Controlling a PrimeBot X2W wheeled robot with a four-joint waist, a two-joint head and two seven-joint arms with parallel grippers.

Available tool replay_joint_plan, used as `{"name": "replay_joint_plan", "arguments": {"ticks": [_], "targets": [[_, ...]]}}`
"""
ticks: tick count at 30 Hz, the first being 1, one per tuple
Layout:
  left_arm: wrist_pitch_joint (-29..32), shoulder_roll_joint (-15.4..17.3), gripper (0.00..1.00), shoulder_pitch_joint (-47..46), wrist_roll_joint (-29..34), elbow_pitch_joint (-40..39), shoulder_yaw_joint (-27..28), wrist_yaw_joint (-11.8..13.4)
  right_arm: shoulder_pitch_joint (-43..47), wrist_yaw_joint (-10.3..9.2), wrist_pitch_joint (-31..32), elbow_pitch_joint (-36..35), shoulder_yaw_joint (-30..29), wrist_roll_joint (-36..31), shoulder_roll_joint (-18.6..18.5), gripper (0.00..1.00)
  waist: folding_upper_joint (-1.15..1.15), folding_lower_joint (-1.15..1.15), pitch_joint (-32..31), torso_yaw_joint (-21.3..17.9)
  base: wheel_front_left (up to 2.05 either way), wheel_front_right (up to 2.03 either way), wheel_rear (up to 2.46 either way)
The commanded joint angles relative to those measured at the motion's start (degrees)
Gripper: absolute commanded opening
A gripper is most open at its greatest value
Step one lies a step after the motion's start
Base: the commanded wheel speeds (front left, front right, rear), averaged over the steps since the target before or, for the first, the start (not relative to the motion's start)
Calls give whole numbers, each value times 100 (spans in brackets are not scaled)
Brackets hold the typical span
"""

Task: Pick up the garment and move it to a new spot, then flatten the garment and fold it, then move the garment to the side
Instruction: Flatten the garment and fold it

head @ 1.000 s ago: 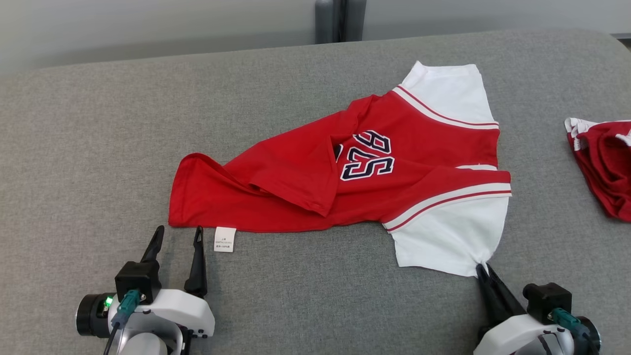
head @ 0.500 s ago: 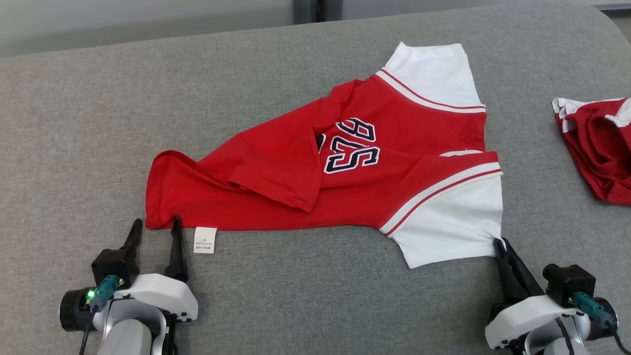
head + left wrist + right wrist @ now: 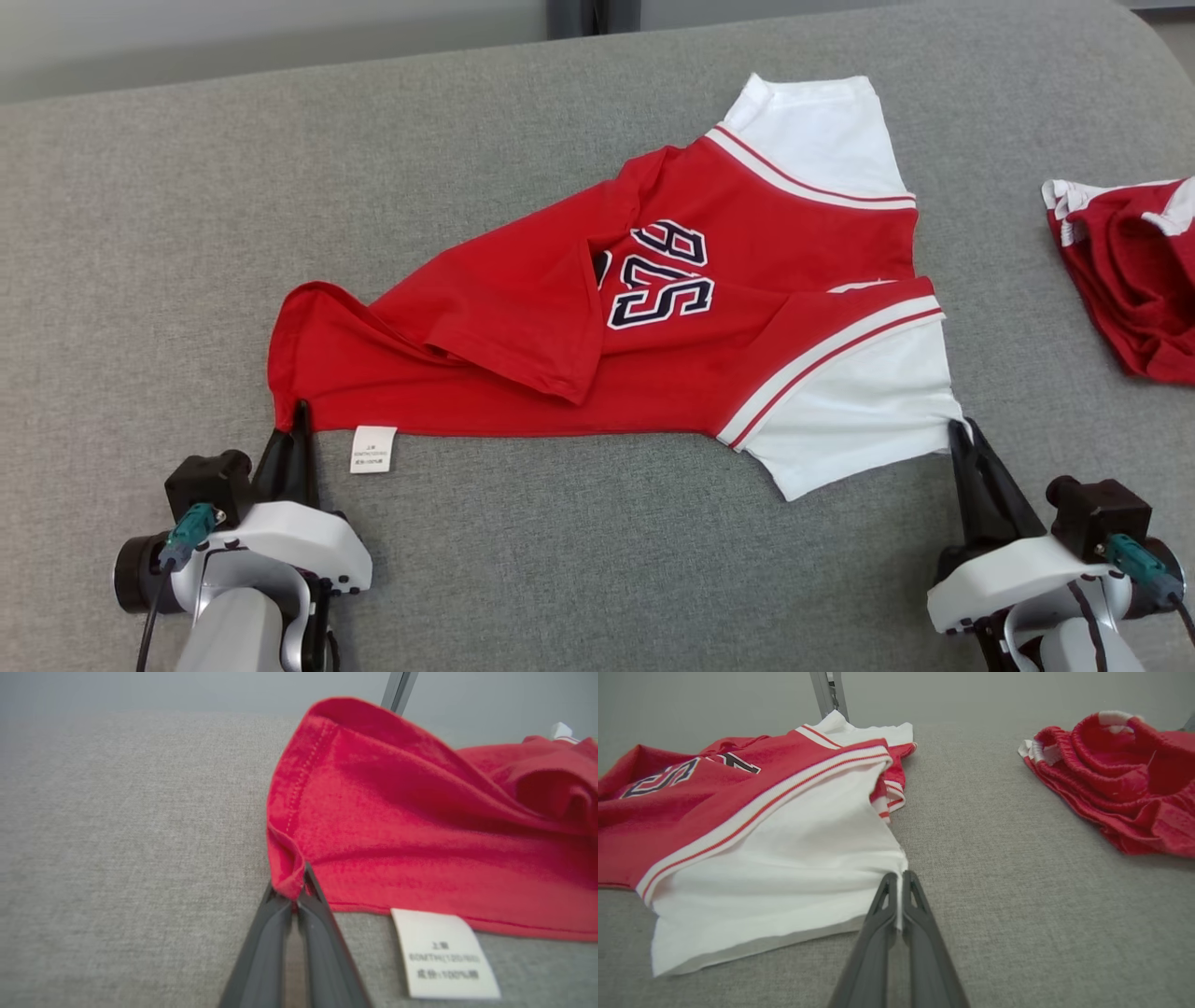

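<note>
The garment [image 3: 523, 336], a red jersey with white sleeves and a dark white-outlined number, lies crumpled across the grey cushion [image 3: 140, 215]. My left gripper [image 3: 297, 415] is shut on its red hem corner [image 3: 287, 884], beside the small white care label [image 3: 372, 449] [image 3: 444, 954]. At the near right my right gripper [image 3: 956, 431] is shut on the corner of the near white sleeve [image 3: 784, 868], which lifts slightly at the pinch [image 3: 900, 875]. The far sleeve [image 3: 822, 126] lies flat toward the back.
A second red garment with white trim [image 3: 1130, 271] [image 3: 1115, 774] lies bunched at the right edge of the cushion. Bare grey fabric spreads to the left and in front. A dark post [image 3: 593, 14] stands behind the cushion's back edge.
My left gripper moved forward onto the red hem corner and closed on it. The right gripper kept its pinch on the white sleeve corner. The camera shifted slightly.
</note>
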Motion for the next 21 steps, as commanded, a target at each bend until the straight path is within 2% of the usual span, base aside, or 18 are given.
{"name": "replay_joint_plan", "arguments": {"ticks": [1, 10, 13, 21], "targets": [[32, 2, 0, 186, -37, -1, -24, -17, -43, -4, 0, -90, -28, 54, -39, 0, 0, 0, -86, 36, 0, 0, 0], [14, 13, 0, 275, 265, -1158, -70, -177, -367, -3, 0, -730, -34, 240, -45, 0, 0, 0, -821, 222, 0, 0, 0], [14, 63, 0, 89, 412, -1391, -30, -279, -622, -3, 0, -869, 7, 247, -164, 0, 0, 0, -1135, 275, 0, 0, 0], [15, 521, 0, -934, 718, -1361, -155, -555, -1784, -3, 0, -1137, 152, 290, -667, 0, 0, 0, -1681, 379, 0, 0, 0]]}}
